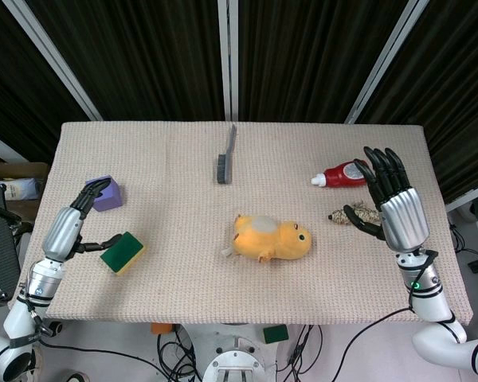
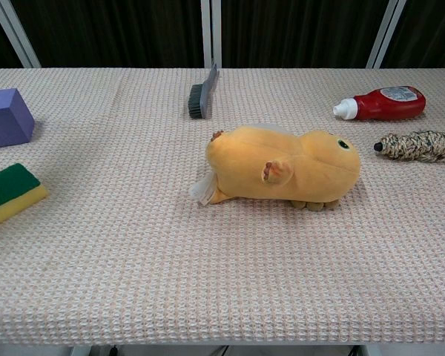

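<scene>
My left hand (image 1: 81, 216) hovers at the table's left edge with fingers apart and holds nothing. Its fingertips reach toward a purple block (image 1: 106, 194) (image 2: 7, 117), and its thumb points at a green and yellow sponge (image 1: 122, 251) (image 2: 11, 194). My right hand (image 1: 392, 199) is raised at the right side, fingers spread and empty. Its thumb is next to a braided rope toy (image 1: 350, 215) (image 2: 419, 145), and a red ketchup bottle (image 1: 342, 174) (image 2: 382, 102) lies just beyond. An orange plush animal (image 1: 271, 239) (image 2: 282, 167) lies on its side mid-table. Neither hand shows in the chest view.
A grey brush (image 1: 225, 156) (image 2: 202, 93) lies at the back middle of the woven beige tablecloth (image 1: 183, 199). Dark curtains hang behind the table. A box and a chair stand off the left edge; cables run under the front edge.
</scene>
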